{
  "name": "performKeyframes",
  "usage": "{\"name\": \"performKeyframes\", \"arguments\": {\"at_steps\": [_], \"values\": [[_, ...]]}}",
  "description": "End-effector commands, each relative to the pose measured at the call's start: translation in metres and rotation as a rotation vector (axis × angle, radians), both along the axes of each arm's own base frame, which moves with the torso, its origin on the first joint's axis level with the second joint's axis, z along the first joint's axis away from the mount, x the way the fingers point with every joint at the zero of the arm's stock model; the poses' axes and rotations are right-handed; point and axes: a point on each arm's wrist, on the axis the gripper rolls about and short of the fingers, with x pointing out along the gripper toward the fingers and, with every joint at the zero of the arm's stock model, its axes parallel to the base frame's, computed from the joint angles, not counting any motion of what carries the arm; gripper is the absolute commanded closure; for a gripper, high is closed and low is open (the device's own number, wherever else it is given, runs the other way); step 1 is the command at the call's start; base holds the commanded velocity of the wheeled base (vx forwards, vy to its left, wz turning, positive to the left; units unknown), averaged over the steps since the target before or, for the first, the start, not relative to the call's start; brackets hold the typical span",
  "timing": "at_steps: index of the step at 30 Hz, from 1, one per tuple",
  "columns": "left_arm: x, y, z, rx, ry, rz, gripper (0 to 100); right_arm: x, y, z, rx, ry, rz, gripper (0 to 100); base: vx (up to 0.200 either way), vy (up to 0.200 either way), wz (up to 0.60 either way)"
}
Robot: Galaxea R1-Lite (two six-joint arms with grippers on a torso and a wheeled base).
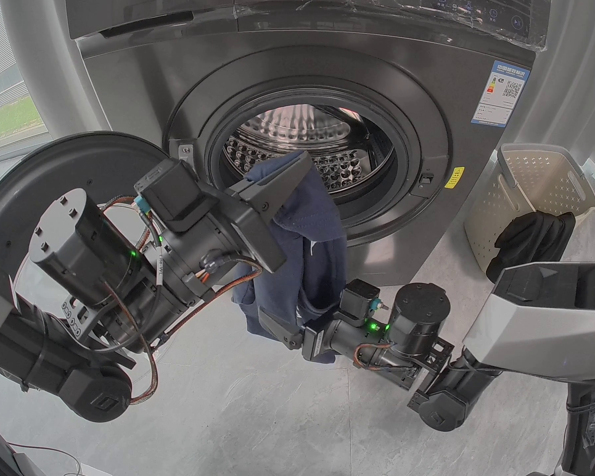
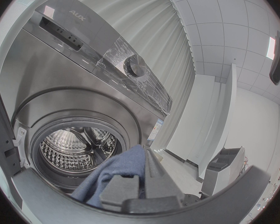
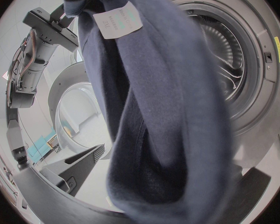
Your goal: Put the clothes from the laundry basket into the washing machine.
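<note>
— Grey floor tiles [image 1: 244,404] ran up to the washing machine [image 1: 145,80], its door [image 1: 66,166] open. Where was the navy garment [image 1: 317,246]?
— Before the drum mouth [image 1: 297,143], its top pinched tight in the left gripper [image 1: 291,173]
— And the right gripper [image 1: 284,322]?
— Lower, spread wide, cloth hanging between. A black garment [image 1: 532,239] lay draped over the laundry basket [image 1: 542,166] rim

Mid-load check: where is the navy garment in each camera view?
Head view: navy garment hangs centre from the left end effector, before the drum opening.
Left wrist view: navy garment pinched in that end effector, drum opening beyond.
Right wrist view: navy garment hangs close, drum opening behind it.
Shared landmark: the drum opening.
</note>
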Motion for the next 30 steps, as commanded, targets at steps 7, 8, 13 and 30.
{"name": "performKeyframes", "arguments": {"at_steps": [7, 8, 13, 30], "values": [[-0.004, 0.004, 0.008, -0.017, -0.019, 0.0, 100, 0.042, 0.011, -0.03, 0.038, 0.006, -0.126, 0, 0.0, 0.0, 0.0], [-0.005, 0.004, 0.009, -0.02, -0.021, 0.001, 100, 0.045, 0.012, -0.035, 0.039, 0.011, -0.13, 0, 0.0, 0.0, 0.0], [-0.009, 0.007, 0.013, -0.03, -0.033, 0.001, 100, 0.054, 0.017, -0.043, 0.059, 0.012, -0.158, 0, 0.0, 0.0, 0.0], [-0.002, 0.017, 0.005, -0.026, 0.005, 0.088, 100, 0.063, -0.01, -0.005, 0.125, -0.022, -0.235, 100, 0.0, 0.0, 0.0]]}}
